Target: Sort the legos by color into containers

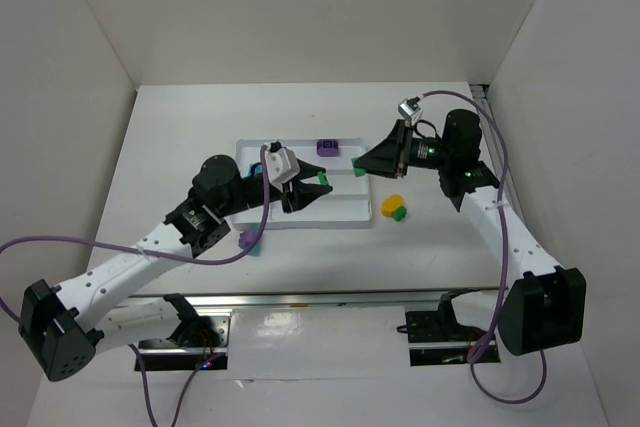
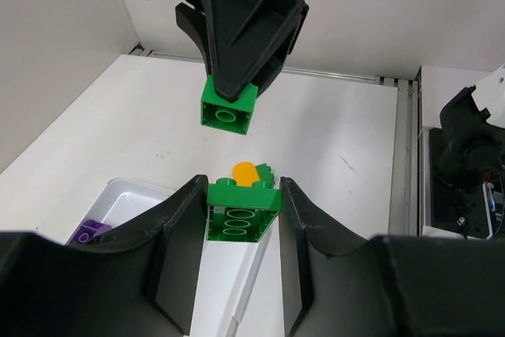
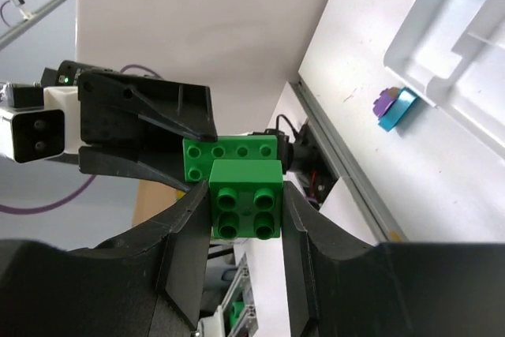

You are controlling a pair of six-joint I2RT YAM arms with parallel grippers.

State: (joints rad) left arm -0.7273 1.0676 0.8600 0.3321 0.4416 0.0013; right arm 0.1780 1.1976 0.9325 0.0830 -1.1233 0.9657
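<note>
The left gripper (image 2: pixel 243 195) was clamped tight on a long green brick (image 2: pixel 237 222), pads flat on its opposite walls. Dead ahead, nose to nose and just apart, the right gripper (image 3: pixel 245 191) was pinching a square green brick (image 3: pixel 245 211) the same way — two greens meeting in mid-air! Beneath the pair lay the right end of the white tray (image 1: pixel 345 202), with a purple brick (image 1: pixel 327 147) in a compartment beyond them. Off the right gripper's near side, a yellow brick (image 1: pixel 391 204) touched a small green brick (image 1: pixel 401 214) on the table (image 1: pixel 180 147). Back by the left forearm sat a purple-and-teal pair (image 1: pixel 248 239).

These bricks looked light, rigid and slick — best squeezed square across flat walls, never the studs, or they would likely twist free.
</note>
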